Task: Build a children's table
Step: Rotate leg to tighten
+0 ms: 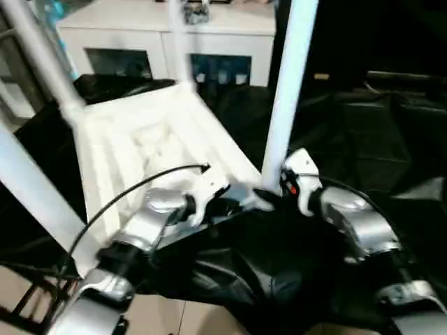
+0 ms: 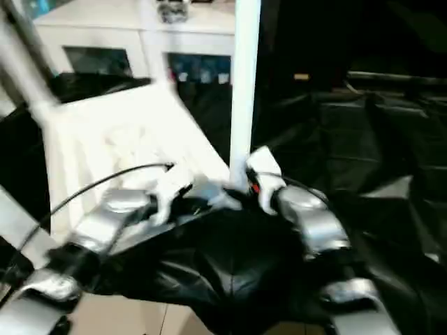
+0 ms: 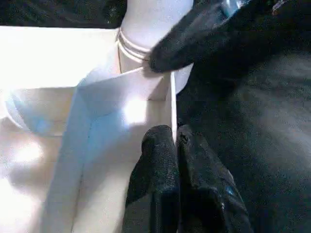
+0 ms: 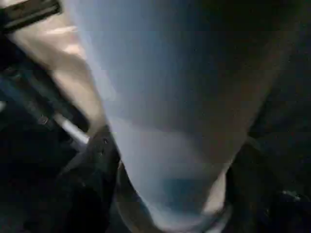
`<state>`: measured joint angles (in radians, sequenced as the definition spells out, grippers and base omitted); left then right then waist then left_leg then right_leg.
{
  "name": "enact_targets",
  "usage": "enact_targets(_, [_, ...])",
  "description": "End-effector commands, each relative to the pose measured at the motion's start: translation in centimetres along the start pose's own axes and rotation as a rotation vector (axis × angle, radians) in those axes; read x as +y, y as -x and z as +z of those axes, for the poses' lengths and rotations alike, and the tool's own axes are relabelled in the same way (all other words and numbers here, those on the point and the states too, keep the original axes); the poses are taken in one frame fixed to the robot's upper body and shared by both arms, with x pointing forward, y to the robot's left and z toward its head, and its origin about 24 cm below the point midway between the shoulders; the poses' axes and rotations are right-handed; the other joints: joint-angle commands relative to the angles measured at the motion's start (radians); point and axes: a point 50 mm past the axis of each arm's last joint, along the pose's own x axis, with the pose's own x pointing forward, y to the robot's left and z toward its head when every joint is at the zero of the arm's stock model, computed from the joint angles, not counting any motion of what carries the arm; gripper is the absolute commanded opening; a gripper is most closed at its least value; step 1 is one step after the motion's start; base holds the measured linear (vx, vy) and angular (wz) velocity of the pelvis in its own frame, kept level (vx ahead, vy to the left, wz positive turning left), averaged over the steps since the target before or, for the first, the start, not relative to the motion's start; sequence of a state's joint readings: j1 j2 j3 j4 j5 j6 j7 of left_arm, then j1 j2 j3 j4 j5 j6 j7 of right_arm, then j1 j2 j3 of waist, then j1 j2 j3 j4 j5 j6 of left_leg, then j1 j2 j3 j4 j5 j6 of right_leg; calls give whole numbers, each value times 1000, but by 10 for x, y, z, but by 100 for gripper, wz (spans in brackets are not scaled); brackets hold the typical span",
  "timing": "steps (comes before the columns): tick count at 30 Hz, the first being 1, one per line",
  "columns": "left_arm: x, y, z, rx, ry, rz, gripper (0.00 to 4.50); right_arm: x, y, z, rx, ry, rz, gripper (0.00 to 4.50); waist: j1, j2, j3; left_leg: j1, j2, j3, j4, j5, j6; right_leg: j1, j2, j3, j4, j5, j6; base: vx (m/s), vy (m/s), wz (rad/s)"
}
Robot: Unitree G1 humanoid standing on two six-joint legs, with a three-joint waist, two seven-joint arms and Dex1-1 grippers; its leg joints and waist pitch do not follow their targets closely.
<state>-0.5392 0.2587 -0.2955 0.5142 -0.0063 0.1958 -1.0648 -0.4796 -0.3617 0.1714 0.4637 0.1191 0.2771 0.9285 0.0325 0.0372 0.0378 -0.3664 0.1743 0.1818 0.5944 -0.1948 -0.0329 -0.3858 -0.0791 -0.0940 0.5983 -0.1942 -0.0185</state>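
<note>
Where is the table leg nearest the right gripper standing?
In the left eye view, that leg rises from the upturned tabletop's near right corner, just left of the right gripper, above the black drape.

Upturned tabletop on black-draped table

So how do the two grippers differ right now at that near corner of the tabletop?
The left gripper is shut, fingers pinched on the thin edge wall of the tabletop. The right gripper sits at the base of the upright leg, its black fingers on either side of the tube where it enters the corner socket. Both work the same corner.
</note>
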Motion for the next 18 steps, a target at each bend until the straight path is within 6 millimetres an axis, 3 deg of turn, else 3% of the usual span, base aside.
enact_targets(1, [-13,-5,8,-29,-51,-144,0,12,1,-5,43,9,148,322,4,-12,-56,6,67,-20,-66,-142,96,48,-78,60,-64,-117,-250,0,0,0])
enact_targets(6, [-15,6,4,-4,-79,-224,0,17,12,-5,71,34,273,322,17,-11,-55,8,69,-18,-65,-146,99,46,-79,60,-61,-95,-264,0,0,0])
enact_targets(9, [-16,12,3,13,-83,-265,0,22,16,-4,79,41,346,290,28,-11,-53,14,70,-18,-68,-169,77,45,-81,62,-66,-142,-254,0,0,0])
enact_targets(18, [-17,13,2,7,-80,-281,0,31,15,-5,80,27,410,252,29,-15,-53,9,69,-20,-68,-153,67,48,-83,62,-64,-136,-252,0,0,0])
